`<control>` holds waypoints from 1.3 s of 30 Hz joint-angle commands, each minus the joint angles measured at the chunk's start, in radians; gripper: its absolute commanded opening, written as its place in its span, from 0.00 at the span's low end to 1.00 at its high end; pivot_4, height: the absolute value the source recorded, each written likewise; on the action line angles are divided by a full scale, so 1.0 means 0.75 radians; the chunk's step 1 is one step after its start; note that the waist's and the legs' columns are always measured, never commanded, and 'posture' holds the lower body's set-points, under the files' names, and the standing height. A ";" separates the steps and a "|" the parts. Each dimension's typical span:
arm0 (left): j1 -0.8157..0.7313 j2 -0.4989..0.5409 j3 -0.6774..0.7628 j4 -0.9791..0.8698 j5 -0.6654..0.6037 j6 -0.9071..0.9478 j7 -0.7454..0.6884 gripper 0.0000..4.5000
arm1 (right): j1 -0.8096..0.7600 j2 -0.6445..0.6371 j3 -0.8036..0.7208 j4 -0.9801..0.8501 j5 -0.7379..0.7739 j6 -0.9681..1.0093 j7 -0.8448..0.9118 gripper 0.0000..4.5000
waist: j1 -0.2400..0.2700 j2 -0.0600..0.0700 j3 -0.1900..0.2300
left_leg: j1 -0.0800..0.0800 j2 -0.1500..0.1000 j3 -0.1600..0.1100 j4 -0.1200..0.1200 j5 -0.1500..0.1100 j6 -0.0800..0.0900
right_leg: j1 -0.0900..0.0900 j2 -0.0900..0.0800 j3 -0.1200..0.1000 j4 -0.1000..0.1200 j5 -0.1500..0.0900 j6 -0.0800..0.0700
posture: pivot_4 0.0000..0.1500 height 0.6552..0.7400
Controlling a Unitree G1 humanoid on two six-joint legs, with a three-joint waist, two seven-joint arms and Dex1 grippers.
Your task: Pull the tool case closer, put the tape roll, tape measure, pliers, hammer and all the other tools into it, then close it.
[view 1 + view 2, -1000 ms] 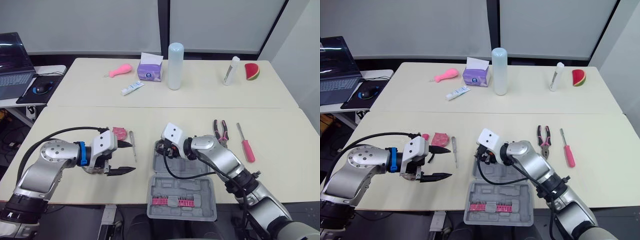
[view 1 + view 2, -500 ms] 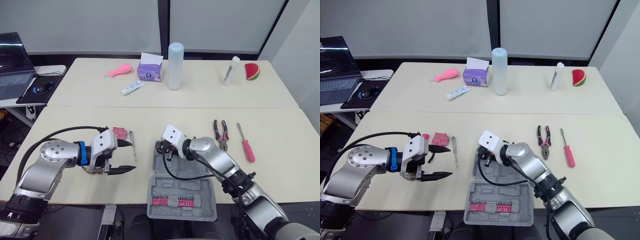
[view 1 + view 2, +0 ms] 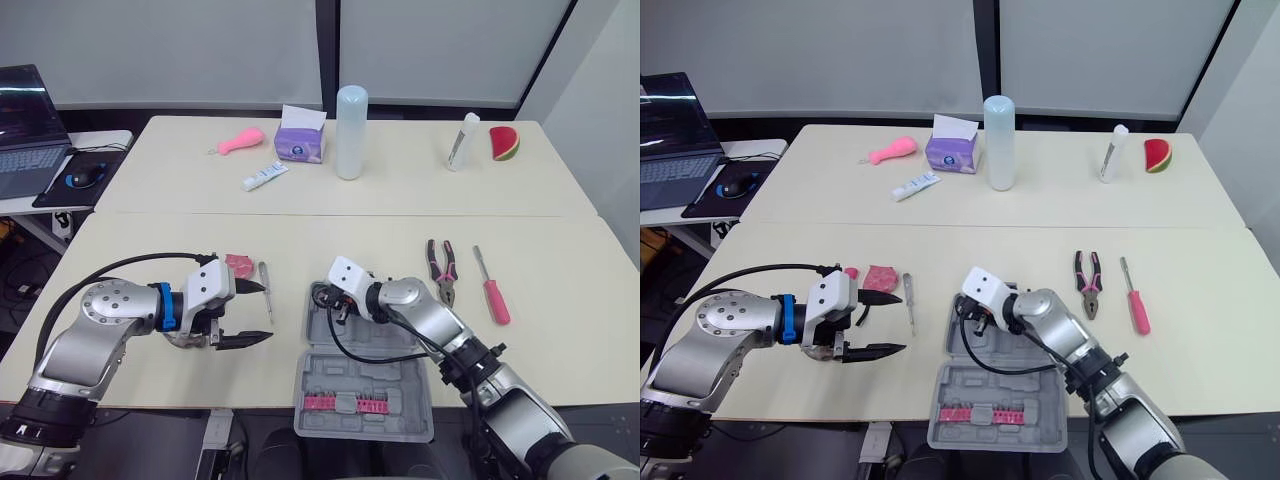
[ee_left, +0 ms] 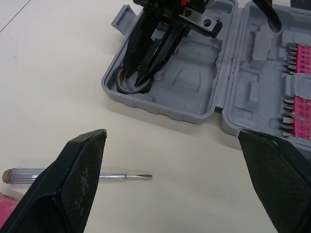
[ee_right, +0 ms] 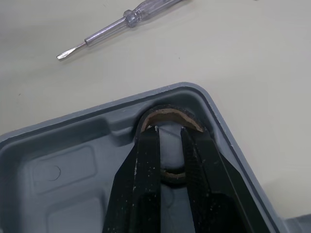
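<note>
The grey tool case [image 3: 400, 372] lies open near the table's front edge, with pink bits [image 3: 345, 403] in its near half. My right gripper [image 5: 170, 130] reaches down into the far left corner of the case, its nearly shut fingertips inside the brown tape roll [image 5: 167, 111], which rests in that corner. My left gripper [image 3: 267, 313] hovers open and holds nothing, left of the case. A clear-handled screwdriver [image 3: 266, 290] and a pink tool [image 3: 238, 264] lie beside it. Pink-handled pliers [image 3: 441, 265] and a red screwdriver [image 3: 492, 287] lie right of the case.
The far table carries a tall pale bottle [image 3: 351, 130], a purple tissue box [image 3: 300, 135], a pink toy [image 3: 240, 142], a tube [image 3: 264, 176], a small white bottle [image 3: 462, 140] and a watermelon slice toy [image 3: 504, 142]. A laptop [image 3: 25, 130] sits at the far left.
My right gripper has sunk a little lower into the case corner with the tape roll. The left gripper has stayed where it was.
</note>
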 commanded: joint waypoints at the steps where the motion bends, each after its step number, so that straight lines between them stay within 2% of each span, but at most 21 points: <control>1: 0.011 -0.002 0.044 -0.039 -0.011 -0.012 0.011 1.00 | -0.018 0.011 0.021 0.042 -0.040 -0.018 0.005 0.16 | 0.000 0.000 0.000 | 0.000 0.000 0.000 0.000 0.000 0.000 | 0.000 0.000 0.000 0.000 0.000 0.000 | 1.00 0.72; 9: 0.042 -0.017 0.088 0.004 -0.033 -0.016 0.037 1.00 | 0.000 0.003 -0.104 -0.166 0.082 -0.010 0.083 0.16 | 0.001 0.000 0.000 | 0.000 0.000 0.000 0.000 0.000 0.000 | 0.000 0.000 0.000 0.000 0.000 0.000 | 1.00 0.72; 14: 0.054 -0.084 0.230 0.079 -0.086 0.001 0.136 1.00 | 0.097 -0.089 -0.223 -0.545 0.181 0.100 0.104 0.16 | 0.004 0.000 0.000 | 0.000 0.000 -0.001 0.000 0.000 0.000 | 0.000 0.000 0.000 0.000 0.000 0.000 | 1.00 0.72; 17: 0.089 -0.094 0.338 0.132 -0.117 0.057 0.206 1.00 | 0.251 -0.220 -0.346 -0.843 0.211 0.130 0.084 0.16 | 0.009 0.000 0.000 | -0.002 0.000 -0.001 0.000 0.000 0.000 | 0.000 -0.001 0.000 -0.001 0.000 0.000 | 1.00 0.72; 19: 0.138 -0.098 0.413 0.192 -0.101 0.030 0.256 1.00 | 0.432 -0.322 -0.503 -1.017 0.220 0.127 0.044 0.16 | 0.018 0.000 0.000 | -0.002 -0.001 -0.001 -0.001 -0.001 0.001 | 0.001 -0.001 0.000 -0.002 0.000 0.000 | 1.00 0.72; 23: 0.214 -0.131 0.550 0.298 -0.098 0.014 0.371 1.00 | 0.786 -0.439 -0.808 -1.220 0.270 0.137 0.007 0.16 | 0.041 0.000 0.000 | -0.002 -0.001 -0.001 -0.002 -0.001 0.002 | 0.002 -0.001 0.000 -0.008 0.000 0.000 | 1.00 0.72; 28: 0.343 -0.169 0.678 0.365 -0.093 -0.018 0.461 1.00 | 1.179 -0.476 -1.094 -1.233 0.251 -0.046 -0.030 0.16 | 0.045 -0.001 -0.001 | -0.001 0.000 0.001 -0.003 -0.002 0.003 | 0.005 -0.001 0.001 -0.012 0.000 0.000 | 1.00 0.72; 34: 0.570 -0.185 0.759 0.393 -0.112 -0.057 0.397 1.00 | 1.464 -0.398 -1.362 -1.069 0.351 -0.284 -0.020 0.16 | 0.044 -0.001 -0.001 | 0.001 0.000 0.001 -0.004 -0.002 0.003 | 0.008 -0.001 0.001 -0.015 0.000 0.000 | 1.00 0.72; 35: 0.607 -0.193 0.767 0.386 -0.111 -0.067 0.397 1.00 | 1.495 -0.388 -1.387 -1.041 0.364 -0.313 -0.018 0.23 | 0.044 -0.001 -0.002 | 0.001 0.000 0.001 -0.004 -0.002 0.003 | 0.008 -0.001 0.001 -0.016 0.000 0.000 | 1.00 0.72; 39: 0.709 -0.232 0.783 0.334 -0.121 -0.069 0.400 1.00 | 1.579 -0.361 -1.419 -0.988 0.430 -0.355 0.010 0.38 | 0.046 -0.002 -0.002 | 0.002 0.000 0.001 -0.004 -0.003 0.005 | 0.009 -0.001 0.001 -0.017 0.000 0.000 | 1.00 0.72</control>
